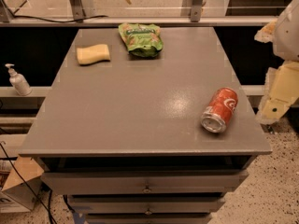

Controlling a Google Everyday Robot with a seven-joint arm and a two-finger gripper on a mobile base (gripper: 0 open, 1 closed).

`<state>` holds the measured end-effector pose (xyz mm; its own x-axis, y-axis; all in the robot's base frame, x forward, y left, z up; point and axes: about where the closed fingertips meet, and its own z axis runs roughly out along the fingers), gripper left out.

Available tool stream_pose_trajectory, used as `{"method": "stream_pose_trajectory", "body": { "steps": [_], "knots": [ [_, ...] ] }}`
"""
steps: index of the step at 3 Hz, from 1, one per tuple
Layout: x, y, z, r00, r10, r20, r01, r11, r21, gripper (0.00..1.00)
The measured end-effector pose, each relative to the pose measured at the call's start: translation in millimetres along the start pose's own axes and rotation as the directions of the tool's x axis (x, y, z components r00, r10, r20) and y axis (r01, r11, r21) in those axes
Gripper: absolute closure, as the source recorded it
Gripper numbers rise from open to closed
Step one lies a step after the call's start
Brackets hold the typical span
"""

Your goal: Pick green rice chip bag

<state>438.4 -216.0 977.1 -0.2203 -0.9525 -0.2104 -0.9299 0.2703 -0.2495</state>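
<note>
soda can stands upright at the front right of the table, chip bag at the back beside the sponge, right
No: the camera view shows the soda can lying on its side, not upright. It is at the front right of the table, with the chip bag at the back beside the sponge. The gripper is off the table's right edge.

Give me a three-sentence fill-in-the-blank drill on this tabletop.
The block left of the green rice chip bag is coloured ____.
The red can lies on its ____.
The tool hangs beyond the table's ____ edge, far from the bag.
Missing words: yellow, side, right.
</note>
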Motion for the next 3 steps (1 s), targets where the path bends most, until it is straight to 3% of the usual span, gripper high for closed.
{"method": "stream_pose_trajectory", "body": {
  "steps": [1, 2, 3],
  "knots": [
    [-0.6, -0.2, -0.5, 1.000, 0.000, 0.003, 0.000, 1.0000, 0.003, 0.00],
    [-24.8, -2.4, 5.0, 0.994, -0.031, 0.108, 0.031, 0.9995, -0.002, 0.00],
    [-75.6, -15.1, 20.7, 0.951, -0.061, 0.302, 0.071, 0.9972, -0.022, 0.00]
  ]
}}
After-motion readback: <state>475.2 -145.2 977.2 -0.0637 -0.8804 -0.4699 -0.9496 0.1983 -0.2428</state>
